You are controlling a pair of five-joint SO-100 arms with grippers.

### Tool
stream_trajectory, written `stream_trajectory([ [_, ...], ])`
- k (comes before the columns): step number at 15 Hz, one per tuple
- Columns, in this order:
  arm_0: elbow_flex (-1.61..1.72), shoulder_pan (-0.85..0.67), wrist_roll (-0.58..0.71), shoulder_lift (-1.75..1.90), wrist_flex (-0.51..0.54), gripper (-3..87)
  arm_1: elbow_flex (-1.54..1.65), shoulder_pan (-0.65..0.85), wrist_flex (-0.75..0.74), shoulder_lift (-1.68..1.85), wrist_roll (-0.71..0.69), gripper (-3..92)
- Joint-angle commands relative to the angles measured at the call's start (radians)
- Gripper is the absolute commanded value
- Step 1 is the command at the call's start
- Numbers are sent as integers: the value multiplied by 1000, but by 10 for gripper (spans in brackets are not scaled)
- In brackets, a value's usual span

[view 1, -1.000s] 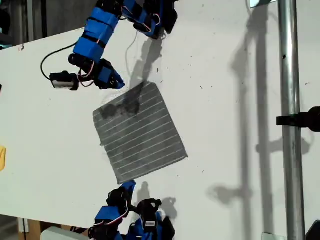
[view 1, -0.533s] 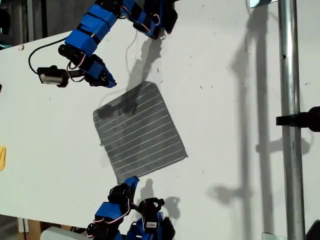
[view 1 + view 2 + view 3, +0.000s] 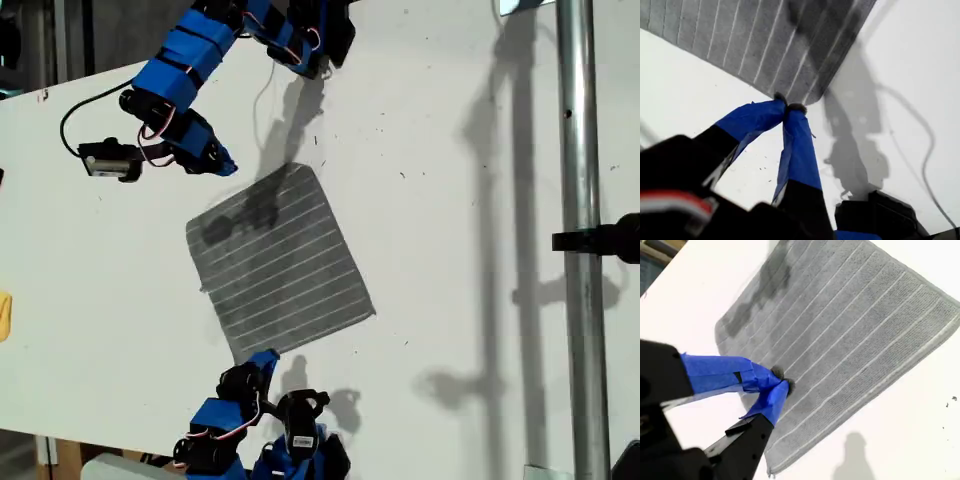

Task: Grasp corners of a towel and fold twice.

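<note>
towel (image 3: 280, 262): lies flat on the white desk (image 3: 450, 230), mid-scene in the exterior view, unfolded
my first end effector (image 3: 786, 107): tips pressed together, just off a towel corner (image 3: 810, 99); contact unclear
my second end effector (image 3: 780, 382): tips pressed together over the towel near its edge; holding nothing
pole (image 3: 578, 240): at the exterior view's right
</note>
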Motion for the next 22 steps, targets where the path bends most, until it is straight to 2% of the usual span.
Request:
stream_trajectory([
  [1,-49,18,-12,-3,9,-29,61,-80,-17,71,-31,154],
  [4,-44,23,-14,-17,11,-29,368,-147,-149,149,-64,282],
  [6,-38,21,-8,-26,11,-29,541,-146,-250,193,-107,327],
  [10,-26,17,-12,-40,6,-29,821,-94,-528,155,-199,321],
  [13,2,9,-26,-49,-14,-29,781,-101,-598,-28,-213,315],
  [15,12,8,-32,-60,-26,-29,704,-118,-612,-147,-213,287],
  [16,12,6,-35,-64,-28,-29,673,-123,-614,-196,-215,243],
  [17,14,6,-43,-67,-29,-29,643,-124,-609,-242,-215,110],
  [18,15,8,-49,-75,-29,-29,630,-127,-611,-262,-215,34],
  [22,3,46,-49,-163,-32,-27,618,-141,-623,-265,-212,-2],
])
